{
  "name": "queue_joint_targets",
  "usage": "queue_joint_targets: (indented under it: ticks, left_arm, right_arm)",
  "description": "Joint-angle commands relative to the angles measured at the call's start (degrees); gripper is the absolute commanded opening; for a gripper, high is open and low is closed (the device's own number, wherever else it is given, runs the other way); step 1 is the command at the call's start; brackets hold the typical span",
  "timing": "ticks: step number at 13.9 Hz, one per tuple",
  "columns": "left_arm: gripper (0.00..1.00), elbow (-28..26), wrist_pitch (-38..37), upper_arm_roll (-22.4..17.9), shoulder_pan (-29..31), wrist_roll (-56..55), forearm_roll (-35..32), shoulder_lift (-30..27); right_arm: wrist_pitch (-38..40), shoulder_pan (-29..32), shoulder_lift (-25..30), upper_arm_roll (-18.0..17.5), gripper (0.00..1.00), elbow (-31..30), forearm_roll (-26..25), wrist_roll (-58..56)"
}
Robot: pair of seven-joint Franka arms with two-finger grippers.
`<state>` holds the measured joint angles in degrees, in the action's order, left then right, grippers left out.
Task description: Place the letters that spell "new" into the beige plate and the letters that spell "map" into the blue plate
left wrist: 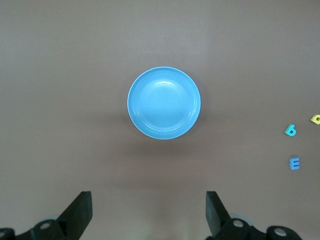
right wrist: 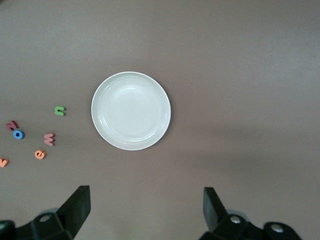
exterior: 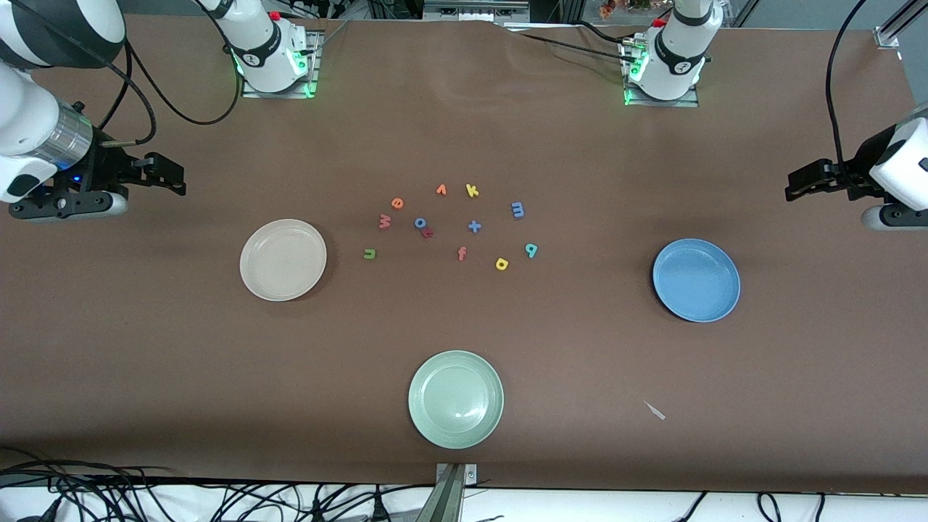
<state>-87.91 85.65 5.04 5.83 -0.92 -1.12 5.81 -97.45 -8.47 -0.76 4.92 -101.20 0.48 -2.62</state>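
Front view: right gripper (exterior: 163, 174) up over the table at the right arm's end, jaws wide, nothing held. Left gripper (exterior: 805, 183) likewise over the table at the left arm's end, jaws wide, empty. Both waiting. Wrist views confirm: fingers (right wrist: 77, 205) of the right spread apart over the beige plate (right wrist: 131, 111); fingers (left wrist: 80, 210) of the left spread over the blue plate (left wrist: 164, 103).

Progress: nil so far. Beige plate bare, blue plate bare, pale green plate (exterior: 456, 399) near the table's front edge also bare. All six task letters yet to move.

Task letters, all flat on the table around mid-table, in a loose cluster between the two plates:
- "new": green n (exterior: 370, 253) closest to the beige plate; pinkish-red w (exterior: 384, 221) just farther from the front camera; orange e (exterior: 397, 203) farther again.
- "map": blue m (exterior: 518, 209) toward the left arm's end of the cluster; teal p (exterior: 531, 250) nearer the camera than m; yellow a (exterior: 501, 264) just beside p.

Look: tiny, thin, bright foam pcs, well apart from each other, so prob. easy to single out but small to pinch.

Distractors mixed in: orange v (exterior: 441, 189), yellow k (exterior: 472, 191), blue o (exterior: 420, 222) touching a red pc, blue plus (exterior: 474, 227), red-orange f (exterior: 461, 253).
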Motion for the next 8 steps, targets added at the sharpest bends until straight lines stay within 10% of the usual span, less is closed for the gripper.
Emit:
queue_joint_targets:
  ticks: [1, 8]
  left_arm:
    - [1.00, 1.25, -0.13, -0.04, 0.06, 1.01, 1.47, 0.61]
    - [1.00, 1.25, -0.13, -0.04, 0.06, 1.01, 1.56, 0.61]
  right_arm:
    - [-0.11, 0.12, 1.29, -0.17, 1.00, -0.66, 0.40, -0.81]
    - [-0.20, 0.21, 1.29, -0.08, 1.00, -0.75, 0.84, -0.72]
